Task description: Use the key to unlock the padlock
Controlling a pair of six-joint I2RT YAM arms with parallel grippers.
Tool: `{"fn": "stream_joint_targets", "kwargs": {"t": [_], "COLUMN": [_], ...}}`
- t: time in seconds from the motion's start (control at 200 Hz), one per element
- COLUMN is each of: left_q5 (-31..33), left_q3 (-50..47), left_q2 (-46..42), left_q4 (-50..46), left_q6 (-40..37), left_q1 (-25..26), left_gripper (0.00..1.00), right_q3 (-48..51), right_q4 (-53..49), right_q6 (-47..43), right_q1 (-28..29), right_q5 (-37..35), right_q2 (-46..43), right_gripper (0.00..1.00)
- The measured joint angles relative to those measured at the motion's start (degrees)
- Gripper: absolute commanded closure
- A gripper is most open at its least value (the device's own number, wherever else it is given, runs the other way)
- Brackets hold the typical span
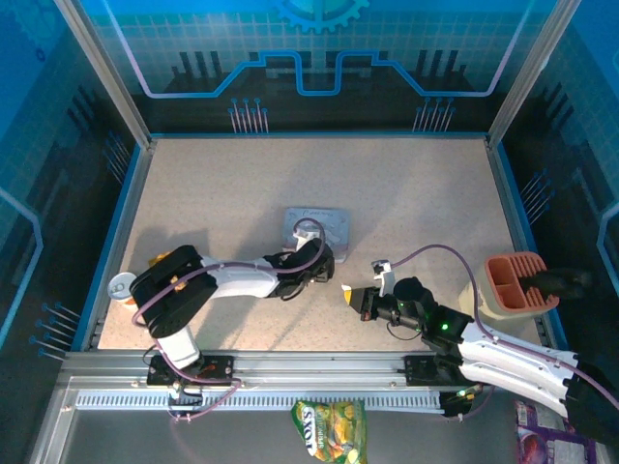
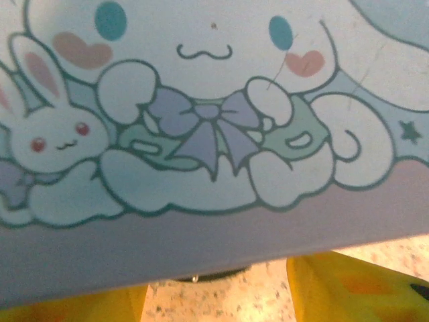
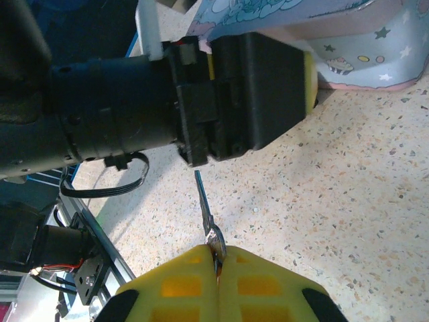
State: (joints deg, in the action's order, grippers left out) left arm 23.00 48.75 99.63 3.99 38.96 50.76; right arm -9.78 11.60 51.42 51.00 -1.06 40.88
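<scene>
At the tin [image 1: 334, 224], left end effector [image 1: 311, 253] outstretched

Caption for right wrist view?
Right gripper shut on thin silvery key, tip toward left gripper by pale blue cartoon tin.

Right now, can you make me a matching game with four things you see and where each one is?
Things:
1 key
2 cartoon tin
3 snack bag
4 orange-red holder

Places:
A by the right edge of the table
B pinched in the shut right claw
C off the table, on the near side
D middle of the table

Pairs: 1-B, 2-D, 3-C, 4-A
</scene>
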Motion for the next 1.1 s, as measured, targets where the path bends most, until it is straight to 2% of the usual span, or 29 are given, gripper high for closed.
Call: {"fn": "stream_joint_targets", "kwargs": {"t": [0.24,0.61,0.705,0.911,1.101], "left_q5": [2.36,3.32,3.02,2.38,-1.9], "left_q3": [4.09,4.48,3.85,0.94,-0.02], "left_q2": [4.39,4.94,4.31,1.33,-3.17], "left_q4": [-4.24,-5.25,-4.96,-5.18,-5.68], "left_q6": [0.0,-0.44,-0.39,-0.35,1.25], "left_q1": [-0.39,-0.98,-1.05,-1.03,-1.03], "left_gripper": [0.43,0.65,0.68,0.69,0.73], "right_q3": [0.26,0.5,0.5,0.61,0.81], "right_q4": [-0.02,-0.28,-0.24,0.17,2.1], "right_q6": [0.0,-0.02,0.0,0.17,0.22], "right_q1": [0.09,0.09,0.11,0.72,3.04], "right_q5": [-0.02,-0.02,-0.02,-0.26,-1.55], "right_q2": [-0.96,-2.1,-1.6,1.07,4.87], "right_gripper": [1.0,1.0,1.0,1.0,1.0]}}
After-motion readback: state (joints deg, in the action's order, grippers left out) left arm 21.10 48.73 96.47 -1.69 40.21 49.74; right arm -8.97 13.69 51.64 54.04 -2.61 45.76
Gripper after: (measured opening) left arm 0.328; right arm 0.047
